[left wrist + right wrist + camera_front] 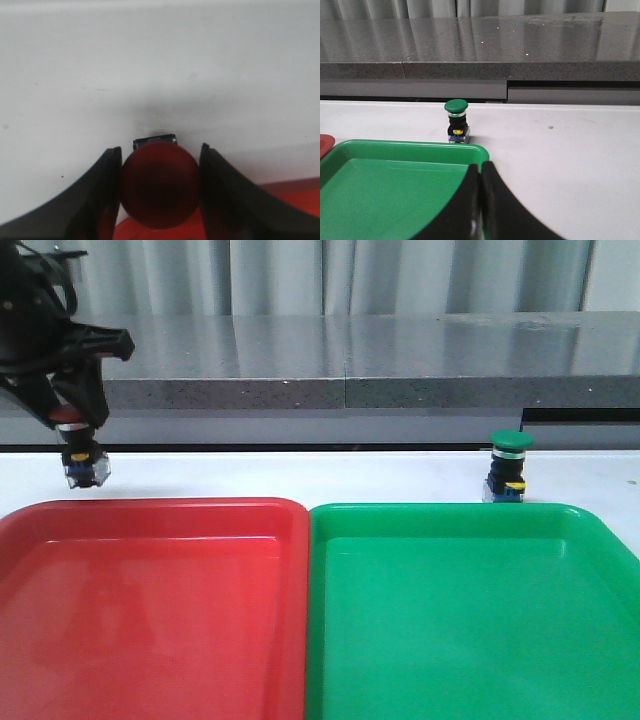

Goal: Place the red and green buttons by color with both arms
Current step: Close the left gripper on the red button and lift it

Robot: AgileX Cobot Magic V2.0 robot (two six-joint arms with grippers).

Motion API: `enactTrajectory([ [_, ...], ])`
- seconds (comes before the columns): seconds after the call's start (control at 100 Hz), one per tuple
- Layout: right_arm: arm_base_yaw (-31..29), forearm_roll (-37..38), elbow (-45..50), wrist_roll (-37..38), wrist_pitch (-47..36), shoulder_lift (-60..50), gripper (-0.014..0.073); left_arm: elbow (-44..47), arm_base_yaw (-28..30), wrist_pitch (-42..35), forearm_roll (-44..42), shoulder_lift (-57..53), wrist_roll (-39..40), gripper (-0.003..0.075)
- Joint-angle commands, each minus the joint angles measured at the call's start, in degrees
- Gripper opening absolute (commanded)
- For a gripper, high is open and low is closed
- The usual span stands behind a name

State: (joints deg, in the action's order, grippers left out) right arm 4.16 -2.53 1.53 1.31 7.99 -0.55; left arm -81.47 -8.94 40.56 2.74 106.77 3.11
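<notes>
A black two-fingered left claw (78,430) hangs above the white table (300,475), near its far left part, clamped on a small push-button switch with a red mushroom cap (82,452). The red cap is squeezed between the two black fingers (102,195), while the switch's black body, yellow tab and bluish clear base dangle just below the claw, lifted clear of the table. A large red plastic tray (150,610) lies below and nearer the camera than this claw; in the left wrist view a curved piece of its rim shows beneath the cap.

The black right claw (480,210) appears only in its own wrist view, its two fingers pressed together with nothing between them. It hovers over the near right corner of a large green plastic tray (470,620), which lies edge to edge with the red tray. Beyond the claw, just past the green tray's far rim, a small push-button switch with a green mushroom cap (508,468) stands upright on the table, showing a silver collar, black body, yellow tab and bluish clear base. It is well apart from the right claw and very close to the tray's rim without being inside it.

A grey stone-like ledge (380,365) runs along the far side of the table
</notes>
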Motion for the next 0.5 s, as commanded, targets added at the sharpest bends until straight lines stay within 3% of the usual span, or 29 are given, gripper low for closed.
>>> enactTrajectory([
  [0.0, -0.2, 0.5, -0.8, -0.2, -4.9, -1.1, -0.0066, -1.9, -0.5, -0.2, 1.0, -5.8, 2.1, 0.0084],
  [0.26, -0.2, 0.5, -0.8, -0.2, -4.9, -1.1, -0.0066, -1.2, -2.4, 3.4, 1.2, -10.8, 4.1, 0.0084],
  [0.49, -0.2, 0.5, -0.8, -0.2, -4.9, -1.1, -0.0066, 5.3, -5.0, 2.3, 0.7, -15.1, 6.4, 0.0084],
])
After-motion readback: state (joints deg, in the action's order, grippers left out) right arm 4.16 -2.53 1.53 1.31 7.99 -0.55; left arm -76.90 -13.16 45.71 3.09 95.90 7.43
